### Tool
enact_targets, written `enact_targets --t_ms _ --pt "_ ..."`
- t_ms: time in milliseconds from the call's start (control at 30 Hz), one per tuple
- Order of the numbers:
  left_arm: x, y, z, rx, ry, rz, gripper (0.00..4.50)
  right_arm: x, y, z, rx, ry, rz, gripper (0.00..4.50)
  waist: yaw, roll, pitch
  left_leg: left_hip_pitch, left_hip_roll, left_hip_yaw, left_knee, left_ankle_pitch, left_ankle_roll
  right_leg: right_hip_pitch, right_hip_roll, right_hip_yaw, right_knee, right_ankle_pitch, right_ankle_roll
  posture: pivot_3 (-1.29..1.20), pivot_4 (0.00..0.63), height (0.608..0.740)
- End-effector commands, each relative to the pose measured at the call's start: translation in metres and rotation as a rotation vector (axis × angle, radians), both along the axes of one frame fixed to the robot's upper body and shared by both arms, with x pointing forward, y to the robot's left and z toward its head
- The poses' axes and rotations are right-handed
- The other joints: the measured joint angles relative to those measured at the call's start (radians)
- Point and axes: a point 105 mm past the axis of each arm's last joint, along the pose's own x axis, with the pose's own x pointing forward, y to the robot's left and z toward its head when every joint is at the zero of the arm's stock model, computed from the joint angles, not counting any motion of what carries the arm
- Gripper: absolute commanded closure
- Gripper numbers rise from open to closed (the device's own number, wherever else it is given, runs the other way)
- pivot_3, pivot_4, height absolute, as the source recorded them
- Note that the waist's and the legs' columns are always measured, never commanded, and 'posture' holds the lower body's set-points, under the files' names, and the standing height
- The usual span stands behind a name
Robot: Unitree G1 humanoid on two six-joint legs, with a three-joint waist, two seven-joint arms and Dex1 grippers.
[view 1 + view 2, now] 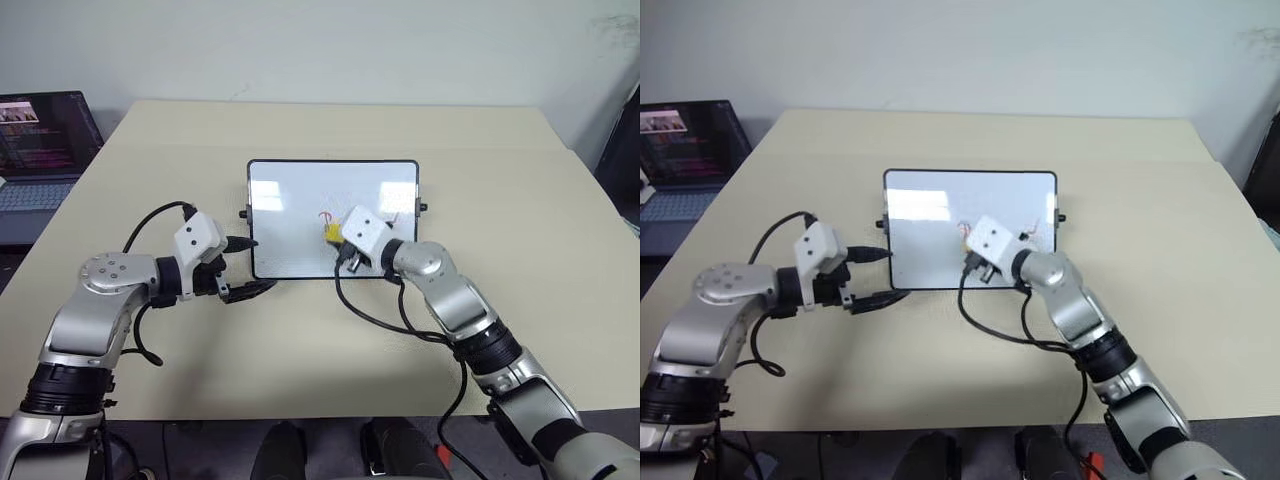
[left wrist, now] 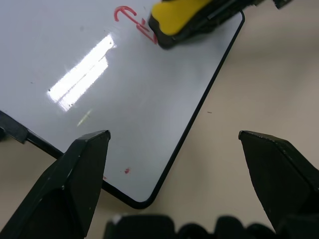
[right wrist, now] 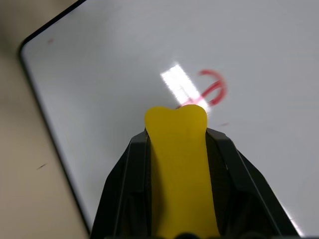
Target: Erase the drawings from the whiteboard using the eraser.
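While clamped on the eraser (image 3: 178, 164), right pincer (image 1: 333, 236) reaches over whiteboard (image 1: 290, 200) — left pincer (image 1: 247, 266) apart, at its corner.

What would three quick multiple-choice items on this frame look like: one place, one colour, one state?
1. Where is the laptop?
A. on the whiteboard
B. off the table's far left corner
C. beside the right arm

2. What colour is the drawing ahead of the eraser?
A. blue
B. green
C. red

3. How is the left gripper?
A. open, empty
B. shut on the eraser
C. shut on a marker

Key:
B, its screen shows past that corner.
C, a red scribble on the whiteboard.
A, its fingers stand apart; the right gripper holds the eraser.
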Motion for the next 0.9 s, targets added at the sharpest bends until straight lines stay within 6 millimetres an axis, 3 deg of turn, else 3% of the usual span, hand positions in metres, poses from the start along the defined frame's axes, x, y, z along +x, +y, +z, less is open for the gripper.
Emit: enact_targets --t_ms 33,133,200,333,500,567,733,800,900 --pt "-0.003 0.001 0.016 0.007 -0.063 -0.010 0.00 0.004 -0.003 0.007 -0.016 -0.054 -0.023 3.38 0.000 0.000 0.000 0.000 0.000 0.000 0.000 0.000 0.000 0.000 0.000 0.000 0.001 0.000 0.000 0.00 0.150 0.740" --pt "-0.003 0.001 0.016 0.006 -0.060 -0.011 0.00 0.027 -0.015 0.033 0.015 -0.209 -0.153 3.38 -0.001 0.000 0.000 0.001 0.000 0.000 0.001 0.000 0.000 0.000 0.001 0.000 0.002 0.000 0.000 0.00 0.150 0.740" --pt "-0.003 0.001 0.015 0.005 -0.059 -0.013 0.00 0.030 -0.020 0.037 0.016 -0.230 -0.175 3.38 -0.001 0.000 0.000 0.001 0.000 0.001 0.001 0.000 0.000 0.000 0.001 0.000 0.002 0.000 0.000 0.00 0.150 0.740" --pt "-0.003 0.000 0.015 0.003 -0.057 -0.017 0.00 0.026 -0.023 0.020 -0.047 -0.161 -0.142 3.38 0.001 0.000 0.000 0.000 0.000 0.001 0.001 0.000 0.000 0.000 0.000 0.000 0.001 0.000 0.000 0.00 0.150 0.740" --pt "-0.003 0.000 0.014 0.002 -0.053 -0.020 0.00 0.003 -0.017 -0.009 -0.128 -0.019 -0.020 3.38 0.002 -0.001 0.000 0.001 0.000 0.000 0.000 0.000 0.000 0.001 0.000 0.000 0.001 0.000 0.000 0.00 0.150 0.740" --pt "-0.003 -0.001 0.013 0.002 -0.051 -0.021 0.00 0.007 -0.017 -0.003 -0.123 -0.059 -0.040 3.38 0.001 -0.001 0.000 0.001 0.000 0.000 0.001 0.000 0.000 0.001 0.000 0.000 0.001 0.000 0.000 0.00 0.150 0.740" --pt "-0.003 -0.001 0.012 0.006 -0.046 -0.027 0.00 0.028 -0.020 0.035 -0.043 -0.262 -0.155 3.38 -0.005 0.000 0.000 0.002 0.000 0.001 0.001 0.000 0.000 0.001 0.001 0.000 0.002 0.000 0.000 0.00 0.150 0.740" --pt "-0.003 -0.001 0.013 0.005 -0.046 -0.026 0.00 0.026 -0.017 0.032 -0.042 -0.238 -0.136 3.38 -0.005 0.000 0.000 0.002 0.000 0.001 0.001 0.000 0.000 0.001 0.001 0.000 0.002 0.000 0.000 0.00 0.150 0.740" --pt "-0.003 -0.001 0.012 0.005 -0.046 -0.025 0.00 0.013 -0.010 0.009 -0.091 -0.122 -0.053 3.38 -0.003 0.000 0.000 0.001 0.000 0.001 0.001 0.000 0.000 0.001 0.001 0.000 0.002 0.000 0.000 0.00 0.150 0.740"
